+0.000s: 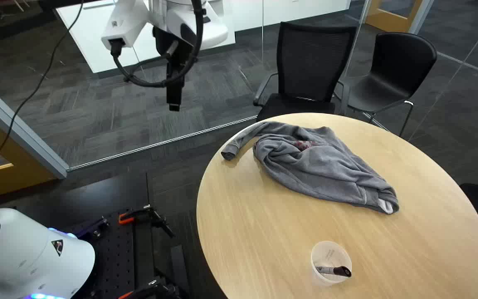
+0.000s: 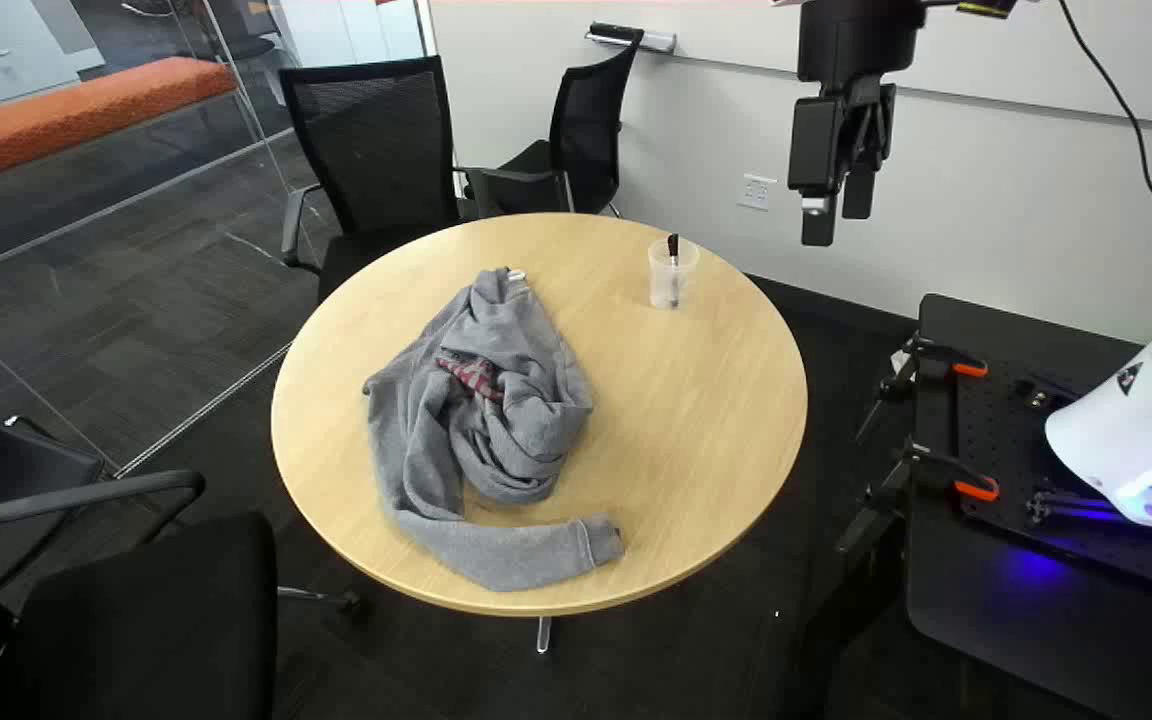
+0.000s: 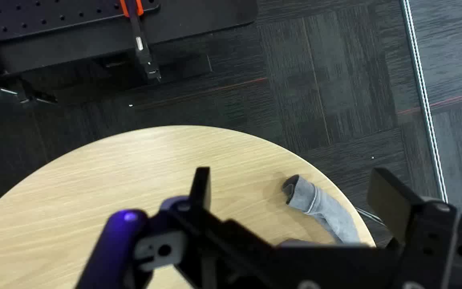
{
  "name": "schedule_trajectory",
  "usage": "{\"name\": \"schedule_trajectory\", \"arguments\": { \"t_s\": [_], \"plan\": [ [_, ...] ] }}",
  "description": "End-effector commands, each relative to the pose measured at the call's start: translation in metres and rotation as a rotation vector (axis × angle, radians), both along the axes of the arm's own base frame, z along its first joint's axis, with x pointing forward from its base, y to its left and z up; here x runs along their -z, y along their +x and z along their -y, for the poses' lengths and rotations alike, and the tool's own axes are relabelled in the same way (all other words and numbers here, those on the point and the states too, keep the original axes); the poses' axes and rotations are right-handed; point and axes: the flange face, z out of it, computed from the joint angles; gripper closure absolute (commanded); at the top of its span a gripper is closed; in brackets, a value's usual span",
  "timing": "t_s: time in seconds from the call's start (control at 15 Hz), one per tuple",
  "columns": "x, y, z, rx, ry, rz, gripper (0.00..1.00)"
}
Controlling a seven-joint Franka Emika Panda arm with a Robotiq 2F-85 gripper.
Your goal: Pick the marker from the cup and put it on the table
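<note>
The clear cup (image 1: 320,252) stands upright on the light wood table (image 1: 259,236), near its edge; the cup also shows in an exterior view (image 2: 659,280). The black marker (image 1: 335,270) stands in the cup, its dark end at the rim; in an exterior view the marker (image 2: 674,258) looks nearly upright. My gripper (image 2: 838,212) is high up and well apart from the cup. In the wrist view the gripper (image 3: 291,174) has its fingers wide apart with nothing between them. It also shows in an exterior view (image 1: 174,107). Cup and marker are out of the wrist view.
A crumpled grey cloth (image 1: 322,166) lies on the table and reaches its edge; part of it shows in the wrist view (image 3: 327,208). Black chairs (image 2: 376,150) stand round the table. A black robot stand (image 1: 116,265) with orange-tipped clamps (image 2: 976,488) is beside the table.
</note>
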Motion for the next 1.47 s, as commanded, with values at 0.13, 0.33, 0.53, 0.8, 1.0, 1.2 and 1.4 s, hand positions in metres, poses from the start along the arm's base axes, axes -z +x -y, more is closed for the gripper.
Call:
{"name": "schedule_trajectory", "arguments": {
  "t_s": [0.13,0.33,0.53,0.8,1.0,1.2,1.4],
  "plan": [
    [0.0,0.001,0.0,-0.016,0.002,0.0,0.0],
    [0.0,0.007,0.001,-0.016,-0.031,0.051,0.0],
    [-0.001,0.023,0.007,-0.022,-0.071,0.153,0.0],
    [0.012,0.051,0.021,-0.024,-0.133,0.271,0.0],
    [0.027,0.07,0.035,-0.042,-0.176,0.307,0.0],
    [0.039,0.086,0.053,-0.043,-0.233,0.317,0.0],
    [0.047,0.1,0.063,0.003,-0.35,0.434,0.0]
  ]
}}
